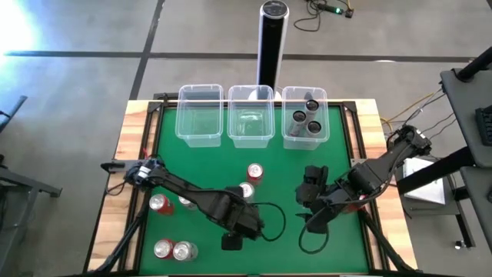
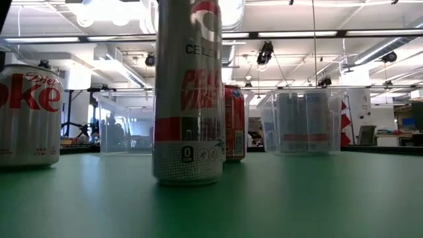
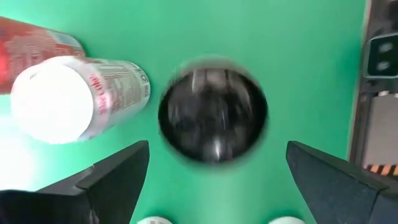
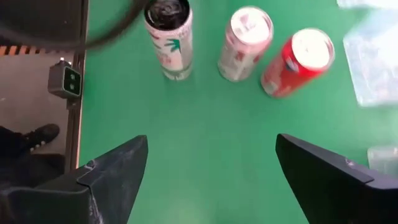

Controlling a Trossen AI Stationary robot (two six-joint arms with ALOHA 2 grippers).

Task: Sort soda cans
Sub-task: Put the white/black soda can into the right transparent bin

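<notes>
Three tubs: clear plastic tubs [image 1: 201,115] stand in a row at the far edge of the green table [image 1: 338,246]; the right tub [image 1: 304,115] holds three dark-topped cans [image 1: 306,118], the other two look empty
Loose cans: a red can [image 1: 255,172] and a silver can [image 1: 246,191] stand near the table's middle; another red can [image 1: 160,203] is at the left, and a pair of cans [image 1: 174,250] sits close together near the front-left corner
Left gripper [image 1: 231,242]: low over the front of the table, fingers spread wide; in its wrist view a dark-topped can [image 3: 213,118] stands directly ahead between the fingers, untouched
Right gripper [image 1: 315,223]: right of centre, fingers spread, holding nothing; its wrist view shows three upright cans well ahead
Low view: a tall silver can [image 2: 188,92] stands nearest the camera
Black post [image 1: 270,46]: stands behind the tubs
</notes>
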